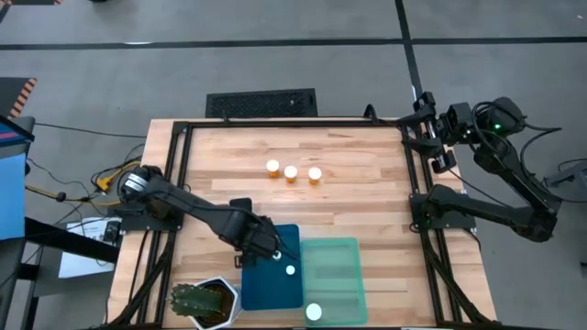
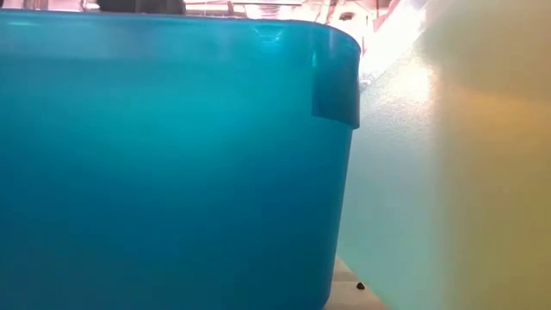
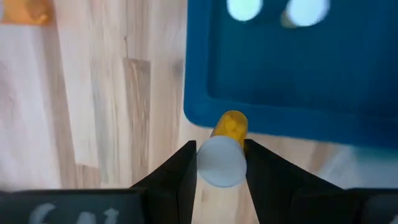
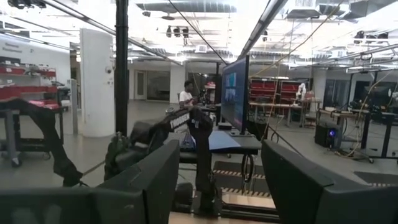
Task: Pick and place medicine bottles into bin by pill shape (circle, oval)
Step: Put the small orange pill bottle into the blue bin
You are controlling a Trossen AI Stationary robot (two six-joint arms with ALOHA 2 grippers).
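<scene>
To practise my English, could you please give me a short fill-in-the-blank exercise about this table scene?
1. The left hand is shut on a medicine bottle at the edge of the ____ tray.
2. ____ bottles stand in a row on the table.
3. The right hand is ____.

Missing words: blue; three; open

Pale wood-plank worktop (image 1: 348,156) with black frame rails, standing on grey floor (image 1: 275,55) crossed by dark seam lines. Black floor vent (image 1: 261,103) just behind worktop. Cables (image 1: 73,183) trail on floor at left. Beyond: large open hall, white round pillar (image 4: 98,81), ceiling ducts and strip lights (image 4: 186,9), red shelving (image 4: 277,93), dark monitor on stand (image 4: 236,93), person (image 4: 185,94) far off.
</scene>
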